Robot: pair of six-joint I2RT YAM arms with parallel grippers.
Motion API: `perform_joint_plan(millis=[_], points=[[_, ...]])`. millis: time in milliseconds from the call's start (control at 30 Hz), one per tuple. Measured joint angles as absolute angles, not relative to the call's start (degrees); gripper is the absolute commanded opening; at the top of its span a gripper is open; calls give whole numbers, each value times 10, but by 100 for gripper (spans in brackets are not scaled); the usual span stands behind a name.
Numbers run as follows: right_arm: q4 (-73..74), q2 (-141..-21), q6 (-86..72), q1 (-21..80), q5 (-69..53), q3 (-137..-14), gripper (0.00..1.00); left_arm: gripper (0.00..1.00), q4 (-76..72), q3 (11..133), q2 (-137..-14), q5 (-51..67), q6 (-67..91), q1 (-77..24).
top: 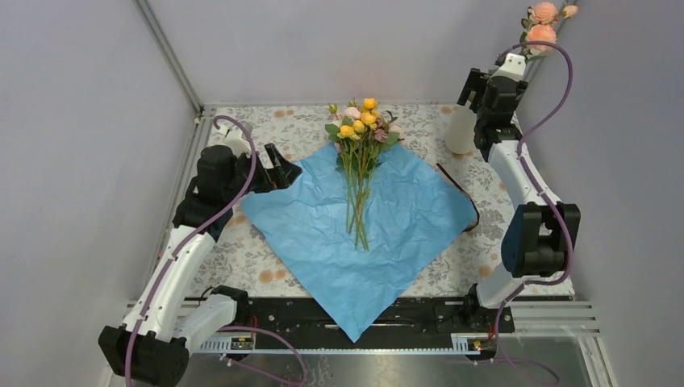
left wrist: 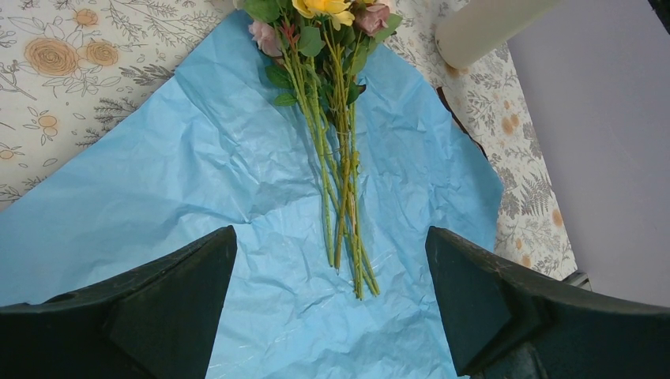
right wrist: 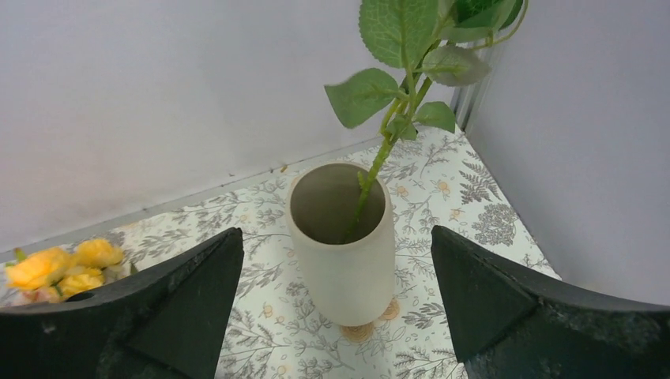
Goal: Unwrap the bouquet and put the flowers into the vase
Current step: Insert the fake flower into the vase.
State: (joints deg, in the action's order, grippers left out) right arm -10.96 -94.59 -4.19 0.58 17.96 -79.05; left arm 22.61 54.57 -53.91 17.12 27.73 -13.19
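The unwrapping looks done: the blue paper (top: 379, 234) lies spread flat on the table (top: 266, 129), and the flowers (top: 359, 173) of the bouquet rest loose on it, heads toward the far side. 1 leafy stem (right wrist: 379, 162) already stands in the vase (right wrist: 344, 260) at the far right corner. The right gripper (right wrist: 336, 237) hangs above the vase with jaws wide, gripping nothing. The left gripper (left wrist: 330, 233) — also wide open and empty — hovers by the paper's left corner, facing the stems. By this reckoning, most of the bunch is left to move.
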Motion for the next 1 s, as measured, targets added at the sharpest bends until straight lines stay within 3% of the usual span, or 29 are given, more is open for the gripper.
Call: perform_joint_plan(millis=[433,1000], points=[[-116,-780,-88,6,114,-630,94,96,226,543,-502,159,276,-130],[-36,-575,-311,31,-172,-451,80,93,208,519,-480,149,293,-146]])
